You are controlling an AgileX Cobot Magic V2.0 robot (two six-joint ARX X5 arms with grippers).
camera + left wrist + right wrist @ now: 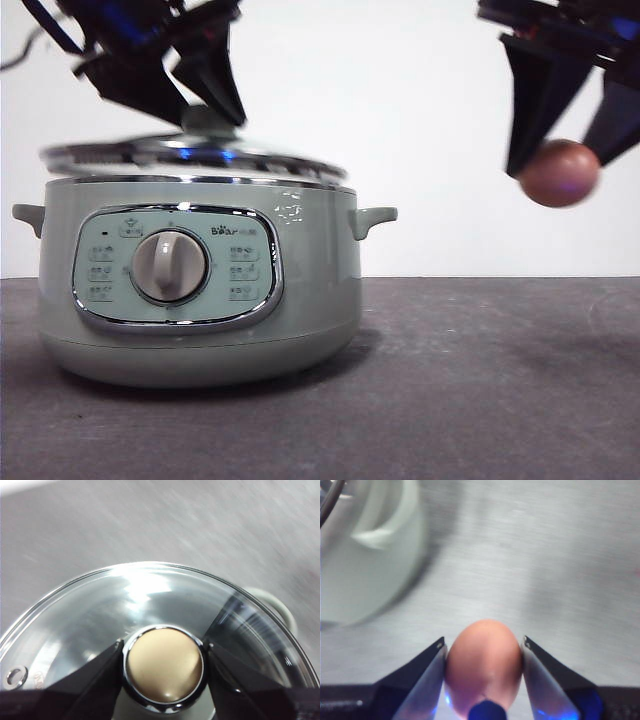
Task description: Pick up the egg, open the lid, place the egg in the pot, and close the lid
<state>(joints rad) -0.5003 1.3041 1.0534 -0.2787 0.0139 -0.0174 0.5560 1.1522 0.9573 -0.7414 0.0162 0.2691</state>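
The sage-green pot stands on the table at the left, dial facing the camera. Its glass lid sits slightly raised and blurred over the rim. My left gripper comes down from the upper left, shut on the lid's round knob, one jaw on each side. The glass dome spreads around the knob. The reddish-brown egg hangs in the air to the right of the pot, above table height. My right gripper is shut on the egg, and the pot's side handle shows beyond it.
The dark grey table stretches right of the pot beneath the egg. A plain white wall fills the background. The pot's right handle sticks out toward the egg's side.
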